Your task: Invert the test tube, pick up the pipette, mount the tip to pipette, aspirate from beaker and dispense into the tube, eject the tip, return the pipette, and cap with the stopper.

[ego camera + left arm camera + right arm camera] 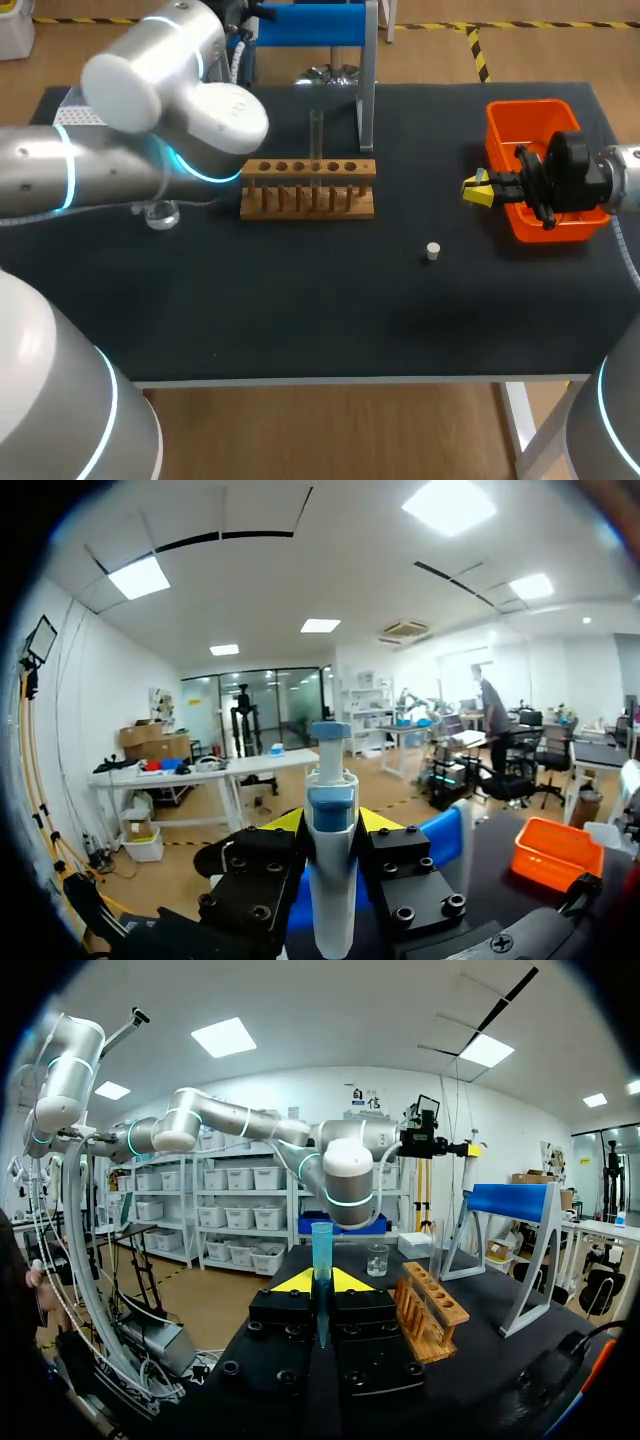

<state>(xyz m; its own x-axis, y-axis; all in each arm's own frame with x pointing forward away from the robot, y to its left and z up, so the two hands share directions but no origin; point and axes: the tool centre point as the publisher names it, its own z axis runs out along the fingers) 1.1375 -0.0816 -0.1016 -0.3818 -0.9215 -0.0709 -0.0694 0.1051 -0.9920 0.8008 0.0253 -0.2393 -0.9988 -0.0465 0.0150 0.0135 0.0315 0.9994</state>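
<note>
1. Pipette (332,880): it is clamped between the two fingers of the left gripper (332,820), at the back of the table, left of the middle (300,320). The blue stand (310,25) is close to it. From the head view it cannot be seen, because it is beyond the top edge of the picture.
2. Around it: a wooden rack (308,188) stands mid-table towards the back, with the test tube (316,140) upright in one of its holes. The beaker (160,213) sits left of the rack, partly under the left arm. The stopper (432,251) lies alone on the mat, between the rack and the orange bin (545,170) and nearer the front edge.
3. In the way: the left arm's bulky joint overhangs the beaker and crowds the rack's left end.
4. The right gripper (478,190) is just beside the bin's left wall, its jaws closed on a blue pipette tip (321,1250).
5. Pointing: the pipette stands upright across the fingers, with the plunger end up. Its lower end is hidden.
6. The pipette tip also stands upright across its fingers, wide collar up.
</note>
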